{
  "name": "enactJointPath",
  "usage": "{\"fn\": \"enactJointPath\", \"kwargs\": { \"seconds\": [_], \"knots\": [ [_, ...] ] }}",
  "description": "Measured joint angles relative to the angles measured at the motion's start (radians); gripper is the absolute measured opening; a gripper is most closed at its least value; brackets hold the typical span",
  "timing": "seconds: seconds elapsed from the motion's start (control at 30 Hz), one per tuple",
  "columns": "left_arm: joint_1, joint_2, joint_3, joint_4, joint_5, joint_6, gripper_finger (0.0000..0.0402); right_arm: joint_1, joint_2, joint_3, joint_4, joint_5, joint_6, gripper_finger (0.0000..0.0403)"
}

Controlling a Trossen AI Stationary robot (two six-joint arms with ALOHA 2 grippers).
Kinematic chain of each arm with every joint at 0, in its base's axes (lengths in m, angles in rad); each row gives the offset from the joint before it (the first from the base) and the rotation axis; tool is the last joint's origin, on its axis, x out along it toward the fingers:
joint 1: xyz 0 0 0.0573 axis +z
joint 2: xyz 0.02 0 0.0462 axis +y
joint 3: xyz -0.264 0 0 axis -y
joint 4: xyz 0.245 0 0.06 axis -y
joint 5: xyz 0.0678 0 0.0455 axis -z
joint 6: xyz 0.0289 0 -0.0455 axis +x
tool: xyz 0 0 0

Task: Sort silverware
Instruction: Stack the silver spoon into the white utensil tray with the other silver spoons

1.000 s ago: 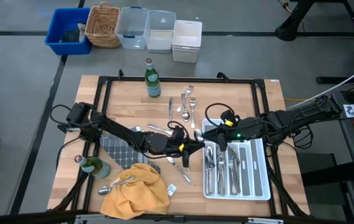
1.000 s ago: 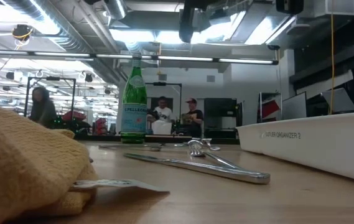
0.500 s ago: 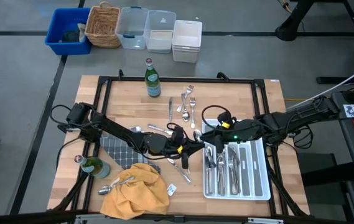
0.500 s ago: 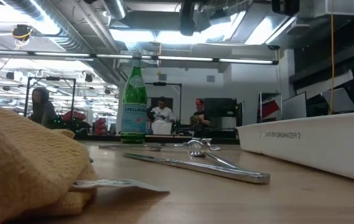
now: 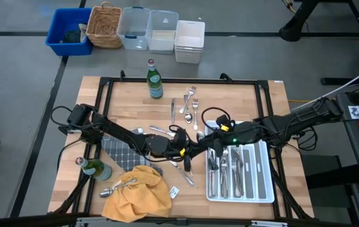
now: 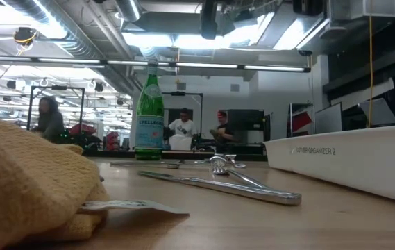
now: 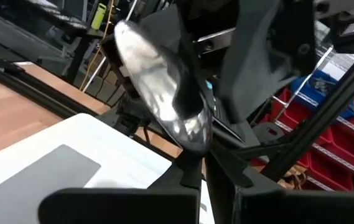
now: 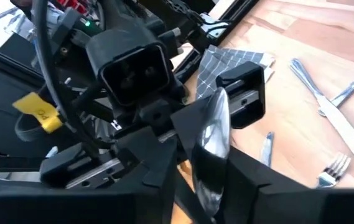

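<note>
Silverware is lying scattered around the two grippers, which are meeting nose to nose over the middle of the wooden table (image 5: 129, 101). One spoon (image 7: 164, 102) is sitting between them: the left gripper (image 5: 195, 147) is pinching its handle with jaws fully closed on it, bowl pointing out ahead of the fingers. The right gripper (image 5: 209, 142) is facing it from the other side, its jaws standing part open with one finger on each side of the spoon's bowl; in the right wrist view the bowl (image 8: 213, 134) is showing upright between that arm's own dark fingers (image 8: 158, 168). Whether those fingers are already touching the metal cannot be told.

Just behind the right gripper, the white divided tray (image 5: 264, 183) is holding sorted pieces (image 5: 228, 167) lengthwise in its compartments. Beyond the meeting jaws, toward the green bottle (image 5: 155, 81) at the far edge, a small cluster of forks, knives and spoons (image 5: 188, 104) is lying loose on the wood. Beside the left gripper, more loose pieces (image 5: 183, 170) are lying near the tray's outer wall. Back along the left arm, a grey checked cloth (image 5: 119, 154) is lying flat, and near it a yellow towel (image 5: 138, 192) is sitting bunched with a couple of spoons (image 5: 116, 188) at its edge and a second green bottle (image 5: 95, 169) close by.
</note>
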Motion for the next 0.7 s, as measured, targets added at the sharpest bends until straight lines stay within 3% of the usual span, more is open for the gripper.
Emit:
{"fn": "enactJointPath", "kwargs": {
  "seconds": [0.27, 0.47, 0.7],
  "knots": [
    [0.0, 0.0, 0.001, 0.0, 0.004, 0.011, 0.0004, 0.0, 0.002, 0.0, 0.015, -0.001, -0.005, 0.0015],
    [0.002, 0.0, 0.001, -0.007, -0.001, 0.034, 0.0025, 0.0, 0.001, 0.0, 0.011, -0.003, -0.001, 0.0023],
    [0.002, 0.0, 0.001, -0.015, -0.002, -0.015, 0.0093, 0.0, -0.027, 0.0, -0.067, -0.015, 0.053, 0.0013]
  ]
}}
